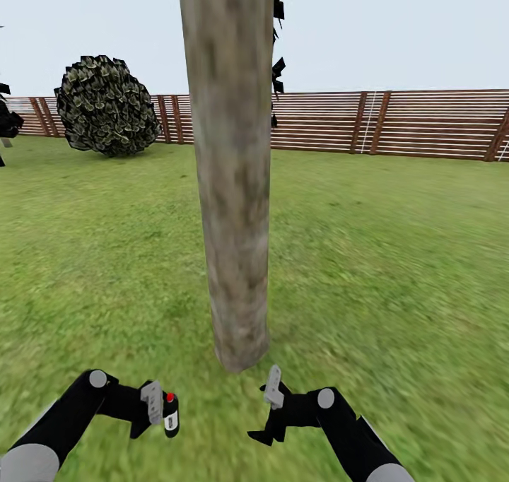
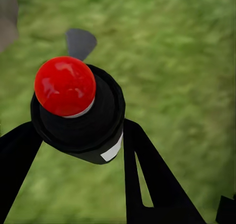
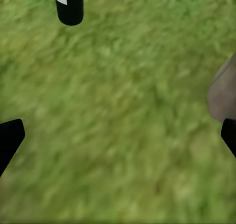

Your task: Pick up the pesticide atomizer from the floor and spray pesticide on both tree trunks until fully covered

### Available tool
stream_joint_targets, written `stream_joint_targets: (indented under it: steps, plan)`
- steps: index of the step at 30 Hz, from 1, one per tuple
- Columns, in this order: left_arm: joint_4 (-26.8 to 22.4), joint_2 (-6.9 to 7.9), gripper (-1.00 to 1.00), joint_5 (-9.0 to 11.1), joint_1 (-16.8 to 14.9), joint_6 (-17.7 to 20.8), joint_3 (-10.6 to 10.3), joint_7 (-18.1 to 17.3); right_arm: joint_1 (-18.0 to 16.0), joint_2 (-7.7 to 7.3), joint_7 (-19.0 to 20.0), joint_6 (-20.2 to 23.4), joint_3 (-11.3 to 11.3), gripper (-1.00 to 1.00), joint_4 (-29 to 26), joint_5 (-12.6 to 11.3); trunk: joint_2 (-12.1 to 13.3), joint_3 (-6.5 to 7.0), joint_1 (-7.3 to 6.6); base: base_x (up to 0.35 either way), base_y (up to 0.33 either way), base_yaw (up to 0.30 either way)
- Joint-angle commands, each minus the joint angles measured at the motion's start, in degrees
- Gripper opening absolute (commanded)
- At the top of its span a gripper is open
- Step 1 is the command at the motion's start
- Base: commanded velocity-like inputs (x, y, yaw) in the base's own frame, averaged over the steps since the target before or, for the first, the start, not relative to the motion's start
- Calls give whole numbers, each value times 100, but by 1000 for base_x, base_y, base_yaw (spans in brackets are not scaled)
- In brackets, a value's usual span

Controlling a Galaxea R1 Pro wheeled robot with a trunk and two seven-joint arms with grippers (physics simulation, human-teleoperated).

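A mottled tree trunk (image 1: 232, 178) rises from the lawn (image 1: 396, 256) directly ahead of the robot. The left gripper (image 1: 161, 413) is clamped on the pesticide atomizer (image 1: 171, 415), red tip (image 2: 64, 85) up, near the trunk's base. The right gripper (image 1: 272, 415) hangs with fingers spread apart, holding nothing. A slatted fence (image 1: 424, 123) lines the background.

One tree trunk (image 1: 233, 185) is seen. One round bush (image 1: 106, 106) and one wooden fence (image 1: 424, 125) are counted behind it. Two grippers are counted near its foot, and one pesticide atomizer (image 1: 170, 415).
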Motion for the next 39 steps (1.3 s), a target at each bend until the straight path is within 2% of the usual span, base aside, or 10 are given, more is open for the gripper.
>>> stream_joint_targets:
  steps: [1, 2, 3, 6, 9, 13, 15, 17, 22, 39]
  plan:
    - [-78, -5, -100, -6, 0, 79, -4, -55, 0, 5, 0, 0, 3, 100, -2, -4, 0, 0, 0, 0, 0, 0]
    - [-135, -6, -100, -8, 0, 161, -5, -120, 0, 9, 0, 0, 4, 100, -4, -6, 0, 0, 0, 0, 0, 0]
    - [-175, -7, -100, -8, 0, 214, -5, -167, 0, 10, 2, 0, 4, -100, -3, -6, 0, 0, 0, 0, 0, 0]
    - [-397, -46, -100, -14, 0, 422, -29, -428, 0, 15, 8, -6, 5, -100, 17, -8, 0, 0, 0, 0, 0, 0]
    - [-472, -99, -100, -32, 13, 556, -419, -502, 0, 16, 9, -9, 6, -100, 1, -9, 0, 0, 0, 0, 0, 0]
    - [-468, -222, -100, -73, 26, 571, -506, -484, 0, 98, 9, -16, 25, -100, -7, -13, 0, 0, 0, 0, 0, 0]
    - [-465, -302, -100, -243, 38, 584, -714, -465, 0, 207, 9, -14, 208, -100, -17, -14, 0, 0, 0, 0, 0, 0]
    - [-465, -412, -100, -351, 44, 588, -786, -460, 0, 236, 6, -11, 339, -100, -29, -16, 0, 0, 0, 0, 0, 0]
    - [-473, -699, -100, -713, 47, 590, -825, -457, 0, 293, 1, -9, 449, -100, -104, -25, 0, 0, 0, 0, 0, 0]
    - [-491, -1145, -100, -758, 9, 582, -836, -343, 0, 297, -8, -14, 454, -100, -121, -26, 0, 0, 0, 0, 0, 0]
